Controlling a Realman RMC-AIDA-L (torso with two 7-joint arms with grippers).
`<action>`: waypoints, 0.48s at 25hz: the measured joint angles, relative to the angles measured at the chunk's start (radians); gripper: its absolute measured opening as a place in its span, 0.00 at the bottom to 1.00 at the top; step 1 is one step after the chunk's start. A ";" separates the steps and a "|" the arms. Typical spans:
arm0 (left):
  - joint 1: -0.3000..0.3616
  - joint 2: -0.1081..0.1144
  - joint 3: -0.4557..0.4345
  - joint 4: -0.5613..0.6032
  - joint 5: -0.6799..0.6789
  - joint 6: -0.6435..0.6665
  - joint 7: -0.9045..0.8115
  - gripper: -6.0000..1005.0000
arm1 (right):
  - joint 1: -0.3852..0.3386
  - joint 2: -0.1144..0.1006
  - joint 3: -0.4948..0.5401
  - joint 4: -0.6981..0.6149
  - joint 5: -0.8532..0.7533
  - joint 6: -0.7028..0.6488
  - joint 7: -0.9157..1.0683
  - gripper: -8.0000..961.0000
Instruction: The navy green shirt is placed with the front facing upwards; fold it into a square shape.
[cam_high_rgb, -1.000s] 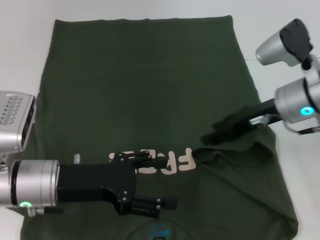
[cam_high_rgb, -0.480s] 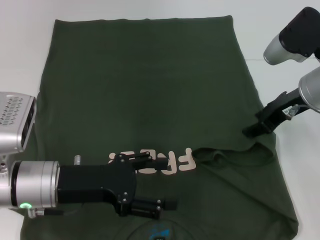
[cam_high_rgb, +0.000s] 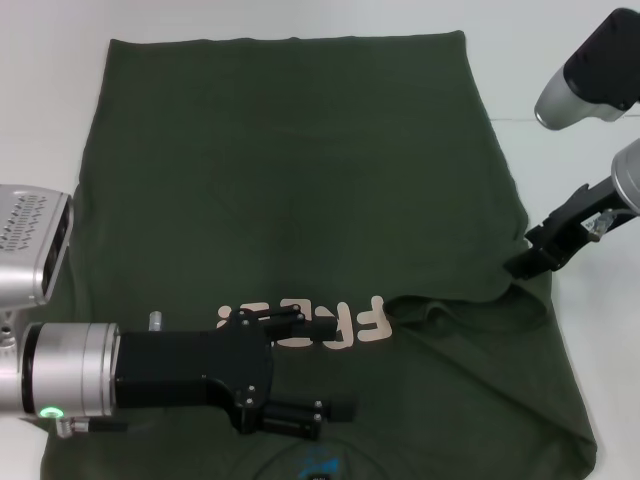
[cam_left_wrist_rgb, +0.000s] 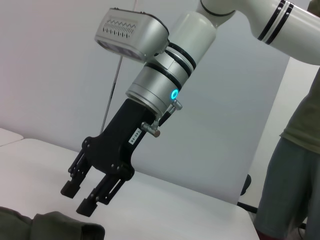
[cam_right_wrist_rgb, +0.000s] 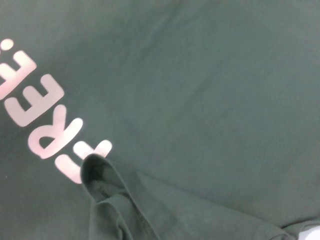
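The right gripper (cam_high_rgb: 527, 262) is hanging at the right edge of the navy green shirt (cam_high_rgb: 290, 170), its dark fingers (cam_left_wrist_rgb: 90, 200) spread apart with nothing between them, tips pointing down just above the cloth and the table (cam_high_rgb: 590, 330); the left wrist view is showing those fingers clear of the fabric, with a rumpled fold of green cloth lying just below and to one side of them. The left gripper (cam_high_rgb: 335, 367) is reaching in from the near left, low over the near part of the shirt, its two fingers held well apart and holding nothing, one finger lying across the pale letters (cam_high_rgb: 330, 322) and the other nearer the camera beside a small blue print (cam_high_rgb: 322, 462) at the near edge. The shirt is lying flat on the white table, filling most of the middle of the scene, with its straight hem at the far side. Its right sleeve is folded inward over the body, making a creased flap that is running from the right edge toward the letters, and the flap's rolled corner (cam_right_wrist_rgb: 100, 172) is touching the end of the lettering. A person (cam_left_wrist_rgb: 295, 165) in a green top and grey shorts is standing past the table in the left wrist view.
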 joint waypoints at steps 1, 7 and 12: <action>0.000 0.000 0.000 0.000 0.000 0.000 0.000 0.93 | 0.000 0.000 -0.001 0.003 0.000 0.000 0.001 0.62; 0.000 0.000 0.000 0.000 0.000 0.000 -0.001 0.93 | 0.000 0.000 -0.028 0.012 -0.001 -0.002 0.013 0.57; 0.000 0.000 0.000 0.000 0.000 0.000 0.000 0.93 | -0.004 0.000 -0.057 0.012 -0.004 -0.001 0.024 0.57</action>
